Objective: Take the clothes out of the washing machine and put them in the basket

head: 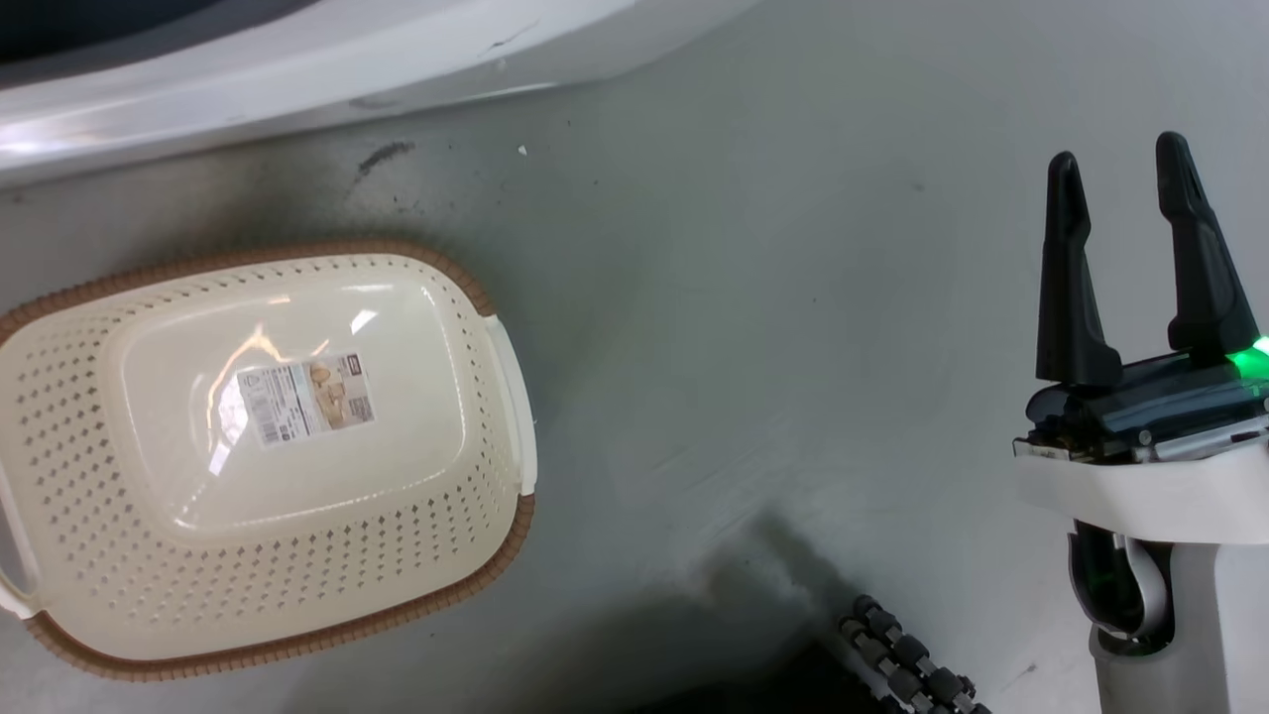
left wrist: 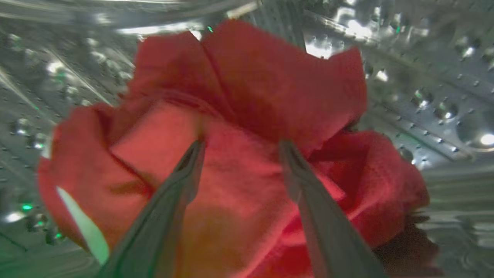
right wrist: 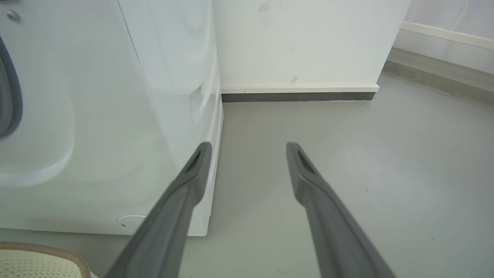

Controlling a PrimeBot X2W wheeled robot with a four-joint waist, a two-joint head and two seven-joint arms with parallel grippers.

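pointing into the perforated steel drum (left wrist: 424, 96), the left gripper (left wrist: 242, 148) has its two long dark fingers (left wrist: 170, 200) spread wide, released. their tips lie against the crumpled bright red clothes (left wrist: 251, 85); whether they press into the cloth i cannot tell. the red bundle sits inside the drum, with a pale stripe (left wrist: 83, 227) on its lower left fold.

toward the left side of the grey floor (head: 753, 327) stands the cream perforated plastic basket with a brown woven-look rim (head: 79, 416), near the base of the large white front-loading washing machine (head: 297, 69) but apart from it. a small paper label (head: 305, 399) lies on the basket's glossy bottom, and a white handle (head: 511, 397) runs along its right end. a black ribbed piece (head: 907, 659) shows at the floor's near edge; what it is i cannot tell.

over the right side of the floor the right gripper (head: 1117, 149) hangs with its dark fingers parted, released, and a green light (head: 1254, 357) glows at its base. in its own wrist view the fingers point along the floor, past the machine's white right side toward a white wall with a dark skirting strip (right wrist: 297, 96).
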